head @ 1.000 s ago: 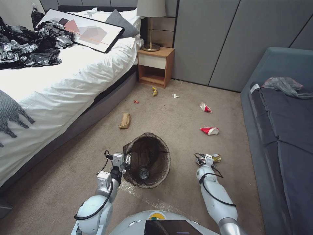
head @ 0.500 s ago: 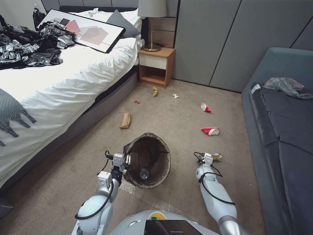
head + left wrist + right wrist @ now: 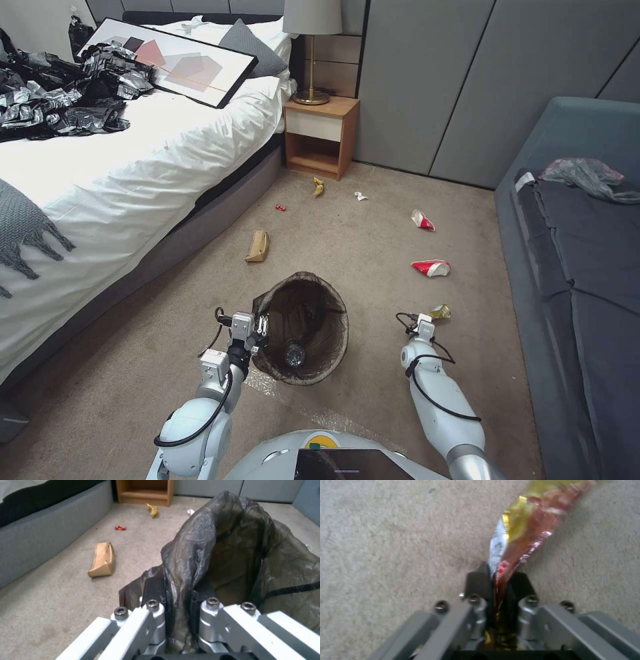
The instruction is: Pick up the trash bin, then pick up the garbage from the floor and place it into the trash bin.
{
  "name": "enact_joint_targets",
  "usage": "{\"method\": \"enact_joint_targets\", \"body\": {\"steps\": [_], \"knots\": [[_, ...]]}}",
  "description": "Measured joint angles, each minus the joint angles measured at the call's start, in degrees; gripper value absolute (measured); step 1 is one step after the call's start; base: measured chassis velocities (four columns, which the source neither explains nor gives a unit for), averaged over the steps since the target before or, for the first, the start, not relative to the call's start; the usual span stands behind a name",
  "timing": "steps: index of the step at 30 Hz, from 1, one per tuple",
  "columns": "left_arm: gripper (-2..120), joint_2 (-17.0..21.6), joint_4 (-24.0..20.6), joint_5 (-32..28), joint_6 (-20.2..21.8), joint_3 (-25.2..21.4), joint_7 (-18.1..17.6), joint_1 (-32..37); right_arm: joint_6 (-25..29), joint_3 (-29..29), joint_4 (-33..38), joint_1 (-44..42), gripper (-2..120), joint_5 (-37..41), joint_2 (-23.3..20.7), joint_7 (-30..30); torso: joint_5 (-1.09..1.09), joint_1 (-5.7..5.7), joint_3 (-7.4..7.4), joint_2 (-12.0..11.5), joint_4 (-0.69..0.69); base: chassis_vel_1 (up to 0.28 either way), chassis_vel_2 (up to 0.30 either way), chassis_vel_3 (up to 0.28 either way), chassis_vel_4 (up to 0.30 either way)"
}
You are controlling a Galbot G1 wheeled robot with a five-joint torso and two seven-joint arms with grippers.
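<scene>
The trash bin [image 3: 303, 325], lined with a dark brown bag [image 3: 233, 555], hangs tilted off the carpet. My left gripper [image 3: 260, 327] [image 3: 178, 597] is shut on its rim and liner. A small clear bottle [image 3: 293, 352] lies inside it. To the bin's right, my right gripper [image 3: 427, 323] [image 3: 498, 580] is shut on a gold-yellow snack wrapper [image 3: 440, 311] [image 3: 526, 517], still at the floor. More garbage lies ahead: a tan paper bag [image 3: 257, 246] [image 3: 101, 560], two red-and-white cups [image 3: 431, 268] [image 3: 421, 220], a yellow banana peel, a white scrap [image 3: 360, 196] and a small red piece [image 3: 281, 208].
The bed [image 3: 120, 173] runs along the left, carrying black and silver sheeting [image 3: 60, 100] and a framed picture [image 3: 170, 60]. A wooden nightstand [image 3: 320, 133] with a lamp stands at the back. A grey sofa [image 3: 573, 280] with a grey plastic bag [image 3: 583, 175] bounds the right. Open carpet lies between them.
My right gripper has closed on the gold-yellow wrapper. The left gripper and the bin hold still. The camera has shifted slightly.
</scene>
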Motion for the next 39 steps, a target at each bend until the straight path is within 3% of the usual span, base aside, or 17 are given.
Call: {"method": "enact_joint_targets", "body": {"steps": [14,21,25,26,28,29,31,33,35,39], "knots": [[7,0.0,0.1,-0.1,0.0,0.0,0.1,0.0,0.6,0.0,1.7,-0.7,0,-1.1,0.1,0.2,0.01,0.00,0.01,0.0,-0.02,0.000,0.000,0.000,0.000],[7,0.0,0.1,-0.9,0.8,0.1,-0.2,0.0,7.9,-0.3,12.9,-3.7,0,-2.3,-0.1,-1.2,0.03,0.00,0.01,0.0,-0.04,0.000,0.000,0.000,0.000],[7,0.0,-0.2,-2.0,2.1,0.6,-0.7,-0.1,15.8,-0.8,26.0,-7.1,0,-2.5,-0.4,-7.3,0.00,0.00,0.00,0.0,-0.01,0.000,0.000,0.000,0.000],[7,0.0,-0.2,-2.0,2.1,0.6,-0.7,-0.1,15.8,-0.8,26.0,-7.1,0,-2.5,-0.4,-7.3,0.00,0.00,0.00,0.0,-0.01,0.000,0.000,0.000,0.000],[7,-0.1,-0.3,-2.7,3.0,1.1,-0.9,-0.3,23.0,-1.4,35.1,-10.3,0,-2.9,-0.6,-16.3,0.00,0.00,-0.01,0.0,-0.01,0.000,0.000,0.000,0.000],[7,-0.1,-0.3,-2.7,3.0,1.1,-0.9,-0.3,23.0,-1.4,35.1,-10.3,0,-2.9,-0.6,-16.3,0.00,0.00,-0.01,0.0,-0.01,0.000,0.000,0.000,0.000],[7,-0.1,-0.5,-3.2,3.4,1.4,-0.9,-0.4,27.7,-2.3,43.8,-13.3,0,-2.8,-0.7,-24.9,0.01,0.00,-0.01,0.0,0.01,0.000,0.000,0.000,0.000],[7,-0.1,-0.6,-3.4,3.6,1.5,-0.9,-0.5,28.7,-2.8,46.5,-14.3,0,-2.4,-0.8,-27.4,-0.01,0.00,-0.01,0.0,0.00,0.000,0.000,0.000,0.000],[7,-0.1,-0.8,-4.0,4.0,1.6,-0.9,-0.7,30.8,-4.9,54.9,-18.6,0,-1.3,-1.5,-34.1,0.00,0.00,-0.01,0.0,-0.01,0.000,0.000,0.000,0.000],[7,0.0,-0.9,-4.4,4.2,1.7,-0.8,-0.9,31.8,-8.4,60.7,-22.2,0,-0.9,-2.9,-37.1,0.00,0.00,-0.01,0.0,-0.01,0.000,0.000,0.000,0.000]]}}
